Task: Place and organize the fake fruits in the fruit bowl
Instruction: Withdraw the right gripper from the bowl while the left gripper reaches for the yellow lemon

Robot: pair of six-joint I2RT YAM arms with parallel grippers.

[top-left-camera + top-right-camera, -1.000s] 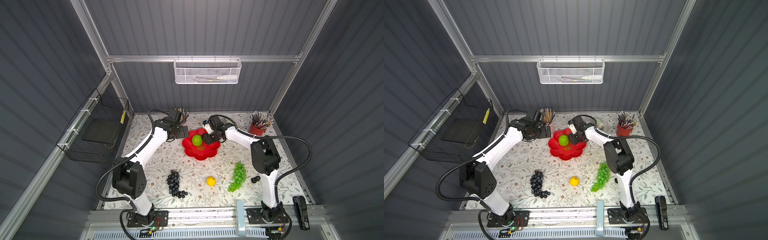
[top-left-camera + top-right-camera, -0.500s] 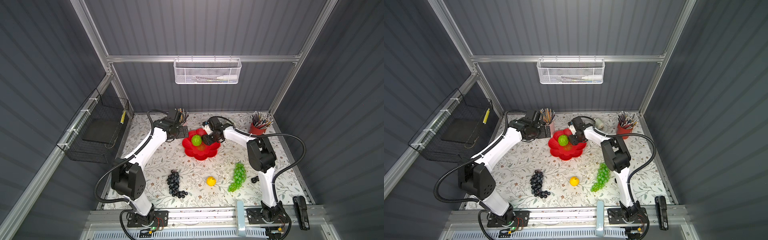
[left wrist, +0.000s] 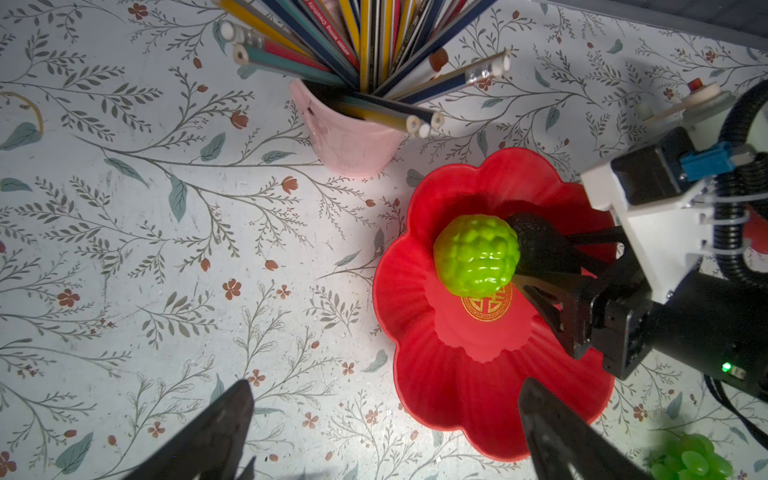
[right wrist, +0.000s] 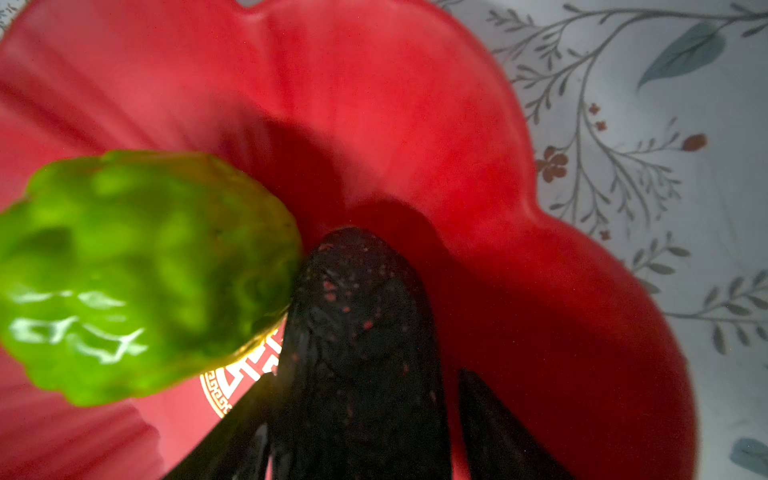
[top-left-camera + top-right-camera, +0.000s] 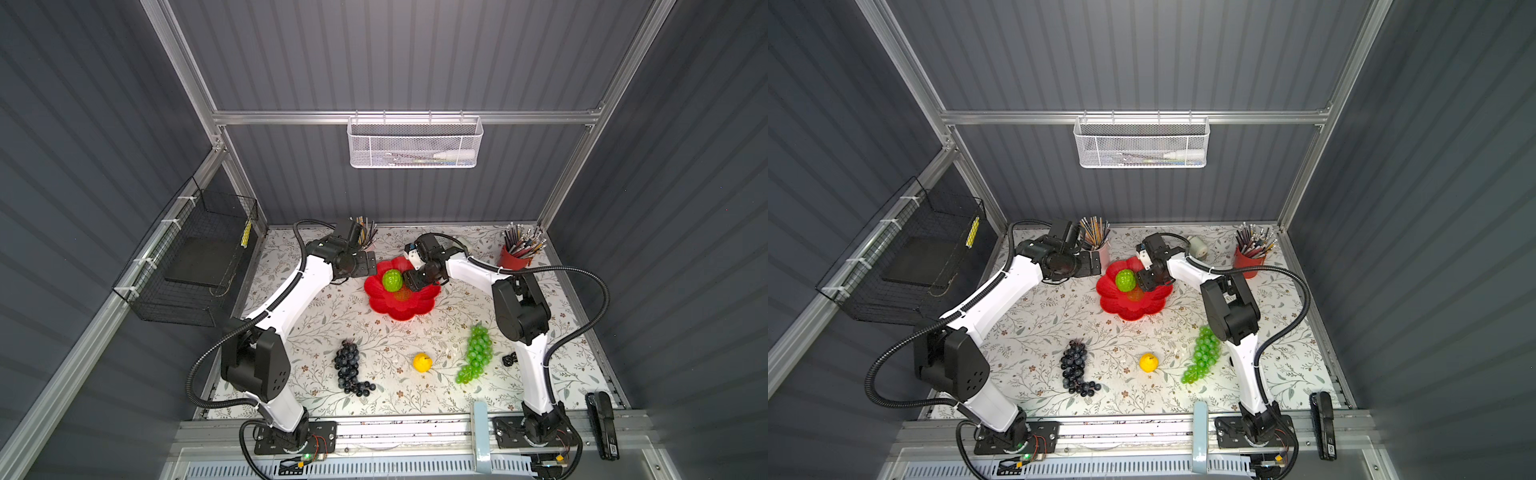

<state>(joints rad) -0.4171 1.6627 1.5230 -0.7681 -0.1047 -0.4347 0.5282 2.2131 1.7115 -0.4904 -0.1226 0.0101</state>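
Black bumpy oval fruit lies in the glossy red petalled plastic bowl, touching the ridged bright green ball. Right pincer straddles it, jaws apart; left pincer gapes empty beside the bowl. A crooked retreat could drag the oval, nudging the ball over the shallow rim
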